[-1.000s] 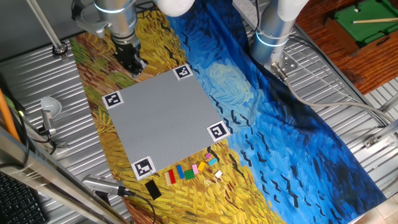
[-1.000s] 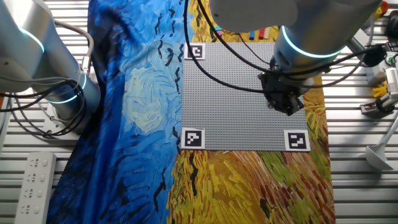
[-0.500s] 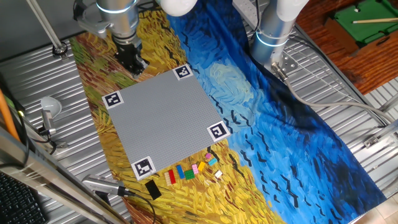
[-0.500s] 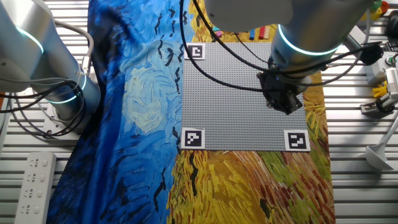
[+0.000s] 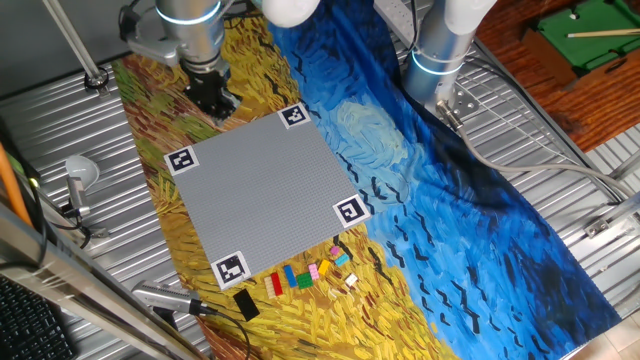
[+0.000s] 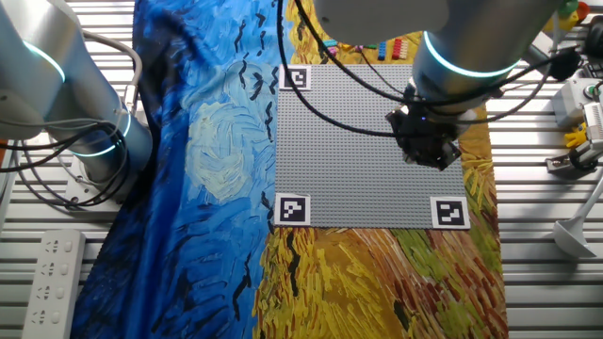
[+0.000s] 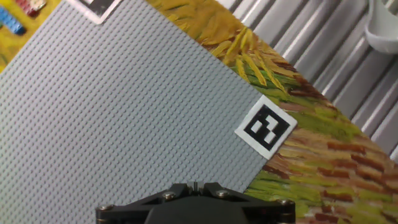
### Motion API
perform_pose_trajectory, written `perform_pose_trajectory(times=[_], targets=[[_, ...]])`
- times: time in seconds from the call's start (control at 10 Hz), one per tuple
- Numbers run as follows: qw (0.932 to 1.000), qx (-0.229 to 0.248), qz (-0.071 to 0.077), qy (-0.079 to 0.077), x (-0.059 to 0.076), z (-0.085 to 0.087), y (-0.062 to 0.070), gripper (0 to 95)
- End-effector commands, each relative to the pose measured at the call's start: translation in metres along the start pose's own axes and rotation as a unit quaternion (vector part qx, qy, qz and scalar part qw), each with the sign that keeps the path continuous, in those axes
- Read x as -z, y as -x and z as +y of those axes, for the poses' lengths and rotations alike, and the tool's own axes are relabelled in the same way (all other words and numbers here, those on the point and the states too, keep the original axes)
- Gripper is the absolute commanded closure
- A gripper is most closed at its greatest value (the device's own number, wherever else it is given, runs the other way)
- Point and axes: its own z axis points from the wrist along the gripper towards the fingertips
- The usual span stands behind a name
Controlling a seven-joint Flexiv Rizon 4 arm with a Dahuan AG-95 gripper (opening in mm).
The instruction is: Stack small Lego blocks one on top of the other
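The small Lego blocks lie in a loose row on the cloth beside the grey baseplate [image 5: 265,190]: a red one [image 5: 277,285], a blue one [image 5: 290,275], a green one [image 5: 303,281], a pink one [image 5: 314,271] and a yellow one [image 5: 323,267]. A flat black one [image 5: 245,303] and a white one [image 5: 352,282] lie a little apart. None is stacked. The same blocks [image 6: 391,49] show at the top of the other fixed view. My gripper [image 5: 213,100] [image 6: 429,151] [image 7: 194,185] hangs shut and empty above the baseplate's far part, well away from the blocks.
A Van Gogh print cloth [image 5: 440,200] covers the table. Black-and-white markers [image 7: 265,129] sit at the baseplate's corners. A second arm's base [image 5: 440,60] stands at the back. Metal slats [image 5: 60,130] and tools [image 5: 78,185] lie at the left.
My hand has hardly moved above the baseplate. The jaws stay shut. The blocks have not moved.
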Motion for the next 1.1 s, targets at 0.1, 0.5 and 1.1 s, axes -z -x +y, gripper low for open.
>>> perform_pose_trajectory(times=[0.1, 0.5, 1.1], targets=[[0.9996, -0.027, -0.001, -0.005, -0.015, 0.032, 0.037, 95.0], [0.9982, -0.059, 0.0, -0.009, -0.023, 0.077, 0.077, 95.0], [1.0, 0.007, -0.007, 0.001, -0.024, 0.076, 0.076, 95.0]])
